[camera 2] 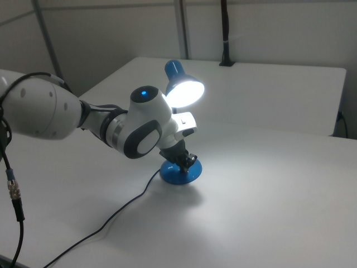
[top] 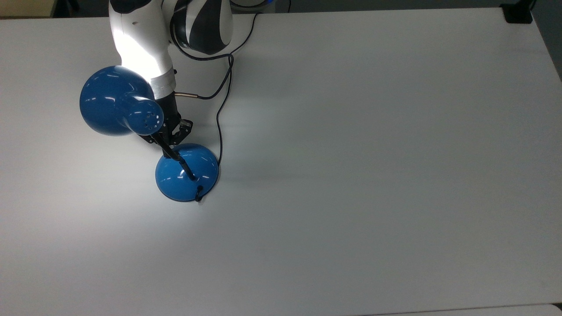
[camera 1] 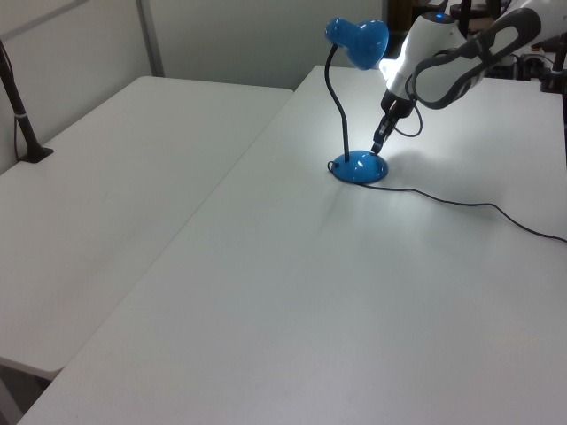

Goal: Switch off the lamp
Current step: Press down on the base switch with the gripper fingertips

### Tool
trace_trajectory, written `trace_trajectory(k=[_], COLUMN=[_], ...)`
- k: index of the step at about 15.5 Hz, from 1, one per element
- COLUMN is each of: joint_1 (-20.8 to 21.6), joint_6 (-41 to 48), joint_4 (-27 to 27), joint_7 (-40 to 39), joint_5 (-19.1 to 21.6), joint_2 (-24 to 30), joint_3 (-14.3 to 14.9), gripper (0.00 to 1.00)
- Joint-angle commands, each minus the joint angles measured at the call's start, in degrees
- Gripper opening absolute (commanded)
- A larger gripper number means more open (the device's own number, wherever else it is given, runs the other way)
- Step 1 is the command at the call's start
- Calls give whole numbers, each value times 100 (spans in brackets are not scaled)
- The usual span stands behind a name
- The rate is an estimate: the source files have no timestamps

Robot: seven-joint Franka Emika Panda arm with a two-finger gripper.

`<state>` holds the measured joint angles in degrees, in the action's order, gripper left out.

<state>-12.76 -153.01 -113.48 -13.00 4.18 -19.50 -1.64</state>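
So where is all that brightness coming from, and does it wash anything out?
In the right view the lamp is lit, its shade opening glowing white. In the top view its light glares off the arm's white casing and pools on the table around the base. In the left view the arm beside the shade is blown out.
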Motion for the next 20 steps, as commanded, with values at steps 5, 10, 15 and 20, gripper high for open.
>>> trace_trajectory(k=[5, 10, 15, 20], joint_1=[89, 151, 107, 98], joint_6=[-1, -1, 297, 948], joint_4=[-86, -104, -157, -104], joint_7=[78, 17, -106, -229], joint_5=[118, 109, 100, 65], joint_2=[-1, -62, 60, 271], joint_3=[-12, -3, -3, -12], gripper=[0, 0, 0, 0])
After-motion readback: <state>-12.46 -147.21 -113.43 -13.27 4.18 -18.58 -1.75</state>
